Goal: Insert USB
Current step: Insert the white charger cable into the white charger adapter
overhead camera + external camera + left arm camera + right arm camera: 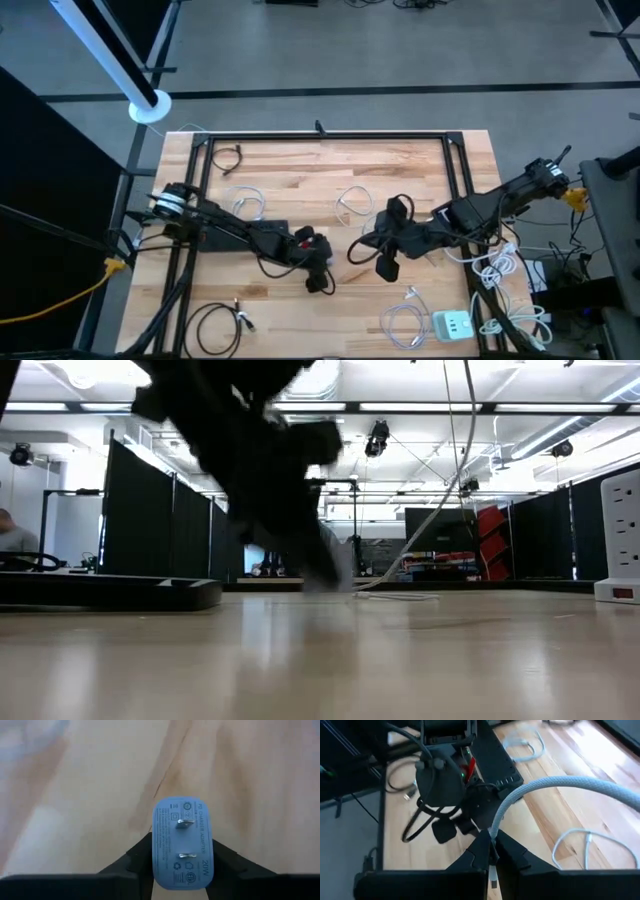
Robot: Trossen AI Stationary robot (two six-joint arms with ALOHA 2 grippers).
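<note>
My left gripper [320, 280] is low over the middle of the wooden table, shut on a pale blue wall charger [182, 842]. The charger's two metal prongs face the left wrist camera. My right gripper [388, 265] is just to its right, shut on a white braided USB cable [560, 787]. The cable arcs up from the fingers and runs back toward the right arm. Its metal plug [493, 881] sticks out on the wrist-camera side of the fingers. In the right wrist view the left arm [445, 780] is straight ahead. My left gripper pinches the charger's two narrow sides [156, 855] between its two fingers, one finger on each side. The pronged face is turned back toward the wrist. The charger is above the table top. My right gripper pinches the white cable just behind its plug end [492, 845] between its two fingers. The short metal plug shows past them toward the camera. The rest of the cable rises from the fingers in a stiff arc, clear of the table there.
A white power strip [452, 325] lies near the front right corner, with coiled white cables [402, 320] beside it. More white cables [355, 200] [248, 203] lie mid-table. Black cables [215, 325] [228, 158] lie at the front left and far left. A black frame [320, 137] borders the table.
</note>
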